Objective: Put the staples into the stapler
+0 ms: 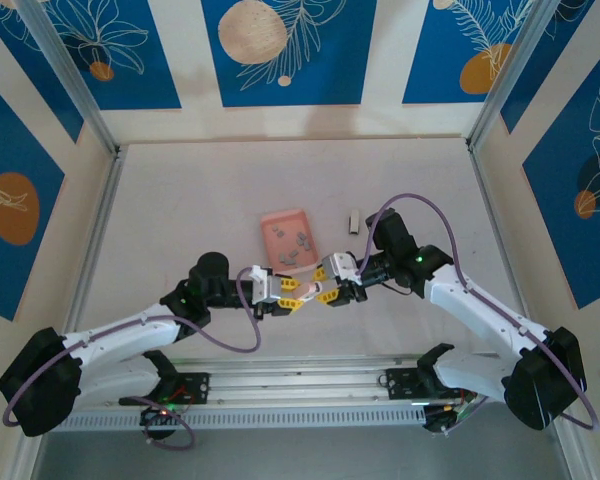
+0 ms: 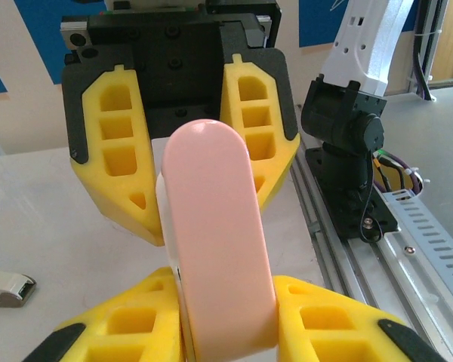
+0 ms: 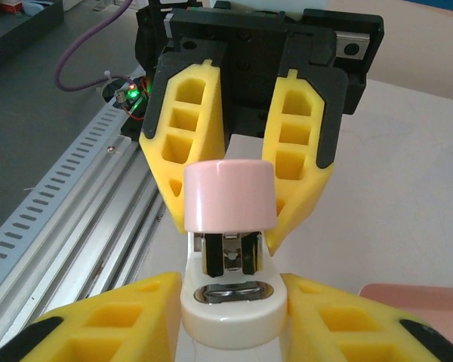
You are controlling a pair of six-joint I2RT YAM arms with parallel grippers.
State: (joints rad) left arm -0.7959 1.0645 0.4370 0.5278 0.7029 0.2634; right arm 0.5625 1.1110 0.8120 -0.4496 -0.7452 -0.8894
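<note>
Two grippers were at the stapler (image 1: 302, 287): the left gripper (image 2: 226, 328) was clamped on its pink top, the right gripper (image 3: 234, 320) still open around its white base. The staples (image 1: 300, 238) were seen lying in the pink tray (image 1: 276, 222) just beyond the stapler. The opening step was judged in hand; next, the top would need swinging back to expose the magazine

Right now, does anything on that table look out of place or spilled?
A small grey-white piece lies on the table, right of the pink tray holding the staples. Otherwise nothing: left gripper holds the stapler.
</note>
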